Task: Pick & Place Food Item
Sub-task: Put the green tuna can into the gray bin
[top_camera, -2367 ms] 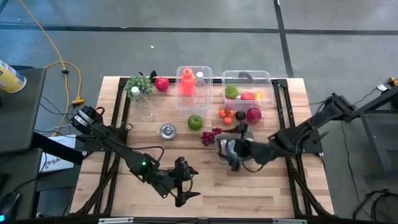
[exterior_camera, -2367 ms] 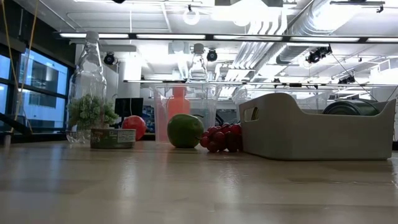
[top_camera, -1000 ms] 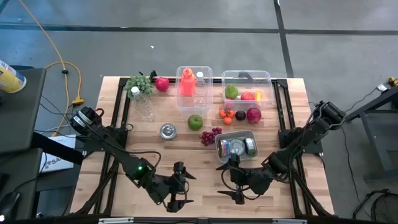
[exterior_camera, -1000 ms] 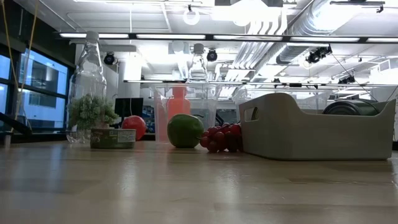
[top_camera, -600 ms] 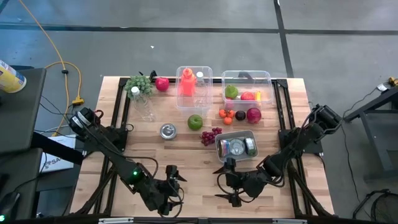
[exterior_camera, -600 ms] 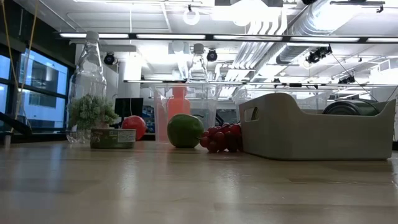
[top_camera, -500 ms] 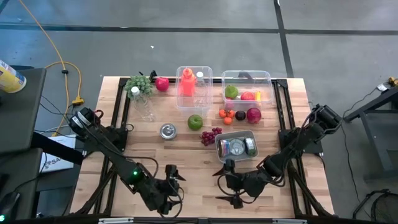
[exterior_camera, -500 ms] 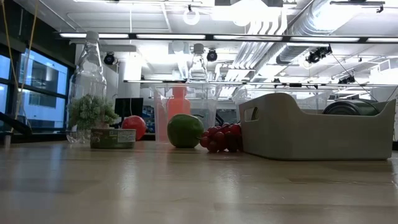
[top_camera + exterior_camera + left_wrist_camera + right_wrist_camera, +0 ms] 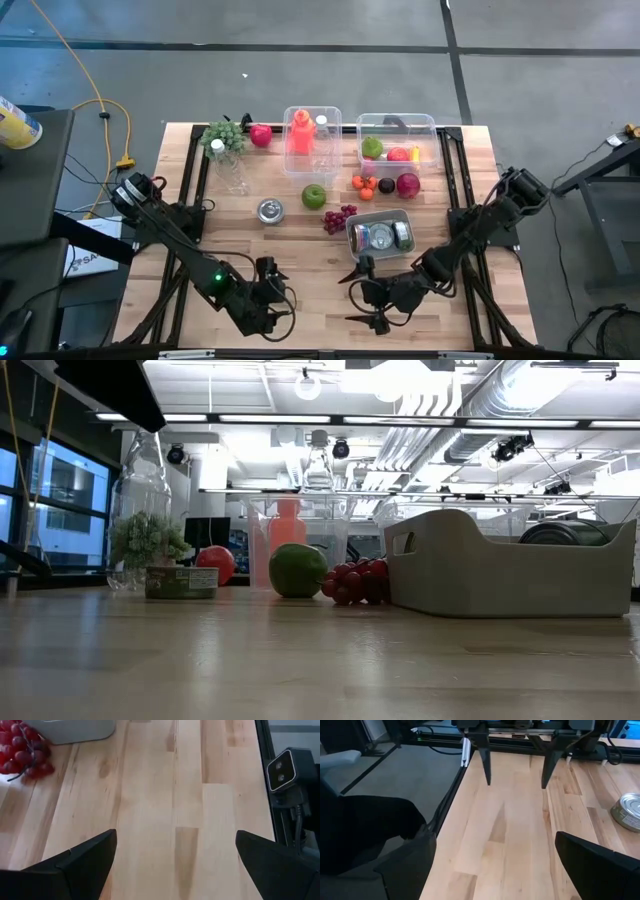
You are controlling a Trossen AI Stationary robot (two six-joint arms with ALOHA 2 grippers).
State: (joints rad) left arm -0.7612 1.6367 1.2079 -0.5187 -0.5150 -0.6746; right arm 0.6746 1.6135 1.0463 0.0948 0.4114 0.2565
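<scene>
Both grippers hover open over the table's near part and hold nothing. In the high view my left gripper (image 9: 278,288) and my right gripper (image 9: 362,298) face each other. The left wrist view shows my left gripper (image 9: 175,837) over bare wood, with red grapes (image 9: 20,752) far off. My right gripper (image 9: 495,837) also hangs over bare wood. Food lies on the table farther back: a green apple (image 9: 314,195), red grapes (image 9: 338,217), a red apple (image 9: 407,185) and small orange fruit (image 9: 364,185).
A grey bin (image 9: 380,235) with cans stands just beyond my right gripper. Farther back are a tin can (image 9: 269,210), a clear bottle (image 9: 232,170), a clear box with an orange bottle (image 9: 312,135), a clear box of fruit (image 9: 395,145) and a green bunch (image 9: 222,135). A dark arm part (image 9: 110,385) crosses the low view's top left.
My left gripper has drawn back toward the table's left and turned. My right gripper has shifted toward the table's near edge. A dark arm part has come into the low view's top left corner. Nothing on the table has moved.
</scene>
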